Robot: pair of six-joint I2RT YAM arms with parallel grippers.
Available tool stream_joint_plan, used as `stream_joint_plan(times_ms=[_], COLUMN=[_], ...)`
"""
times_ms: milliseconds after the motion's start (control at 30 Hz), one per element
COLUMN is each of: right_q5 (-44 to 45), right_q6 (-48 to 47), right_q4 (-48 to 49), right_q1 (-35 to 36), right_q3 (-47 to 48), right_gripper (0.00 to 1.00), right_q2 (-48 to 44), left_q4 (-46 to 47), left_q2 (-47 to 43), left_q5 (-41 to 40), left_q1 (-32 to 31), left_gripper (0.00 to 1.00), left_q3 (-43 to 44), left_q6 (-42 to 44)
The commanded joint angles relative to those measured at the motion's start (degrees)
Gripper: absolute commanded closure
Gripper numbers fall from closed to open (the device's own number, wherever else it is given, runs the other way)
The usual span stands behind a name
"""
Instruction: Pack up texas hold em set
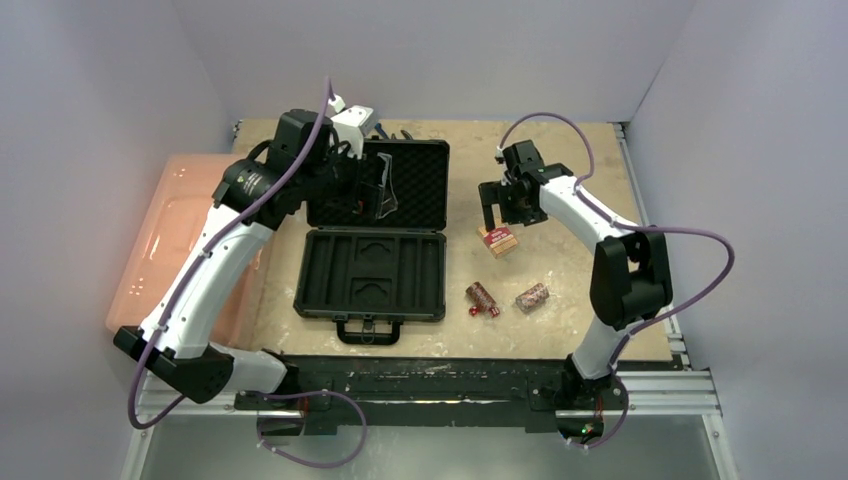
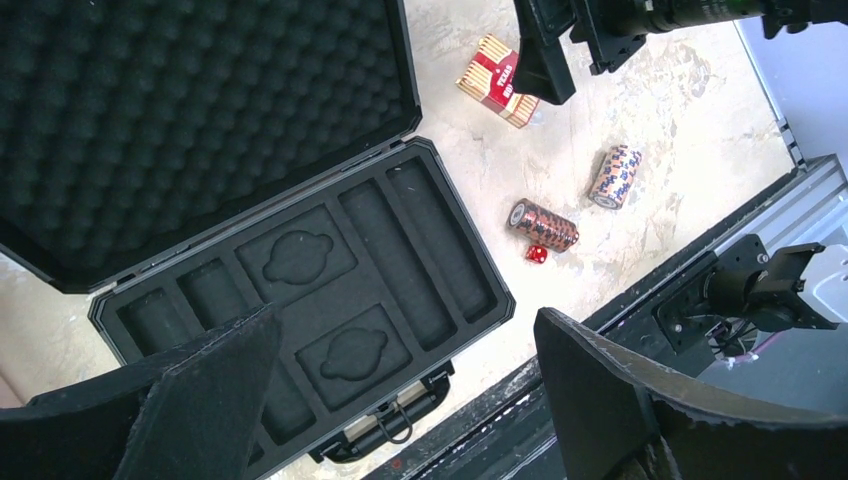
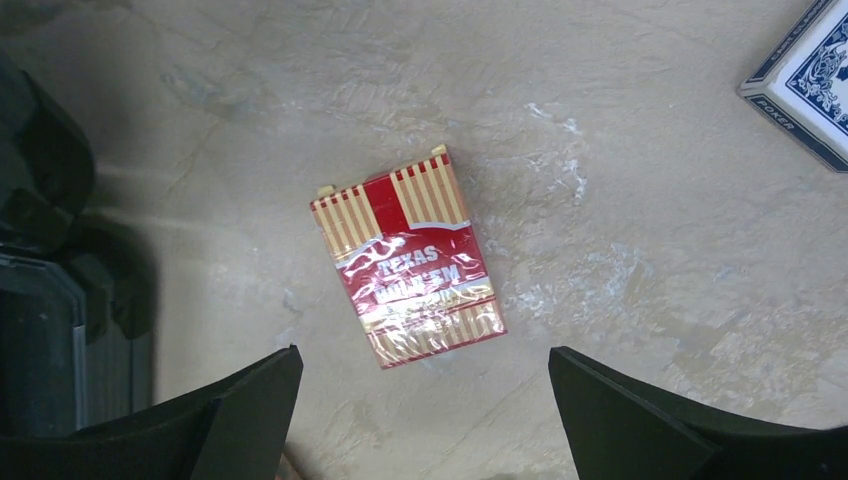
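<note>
The black case (image 1: 325,275) lies open mid-table, with its foam lid (image 1: 420,175) flat behind the tray and the handle toward me. The tray slots (image 2: 300,290) are empty. My left gripper (image 1: 372,192) is open and empty, held above the lid; its jaws stand wide apart in the left wrist view (image 2: 405,320). My right gripper (image 1: 495,208) is open and empty, just above the red deck (image 3: 408,268), which lies flat right of the case (image 1: 499,241). The blue deck (image 3: 805,85) lies beside it. Two chip rolls (image 1: 483,298) (image 1: 532,296) and two red dice (image 2: 536,254) lie nearer me.
A large pink translucent bin (image 1: 170,230) stands left of the case, under my left arm. White walls close in the back and sides. A metal rail (image 1: 650,400) runs along the near table edge.
</note>
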Motion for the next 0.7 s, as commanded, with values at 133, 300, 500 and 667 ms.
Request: stream_joint_plan(times_ms=[133,300,500,667], right_q5=[6.0,5.7,6.4,6.3], right_q6=[-1.8,-1.4,-1.0,-0.8], right_q4=[0.2,1.9,2.5,3.5], right_q1=[2.8,3.6,3.7,3.7], right_q3=[3.4,2.3,4.4,4.3], right_gripper=[0.01,0.01,0.01,0.01], right_q2=[4.0,6.7,10.8,12.1], left_q4=[0.8,0.7,0.9,0.8], left_q2=[-2.4,-3.1,-2.7,-3.3], left_q5=[0.0,0.4,1.4,0.9], left_q1=[-0.3,-0.2,-0.3,-0.3], left_gripper=[0.04,0.03,0.03,0.03], left_q3=[-1.2,-1.5,-0.9,-0.8], left_q6=[1.4,1.4,0.9,1.1])
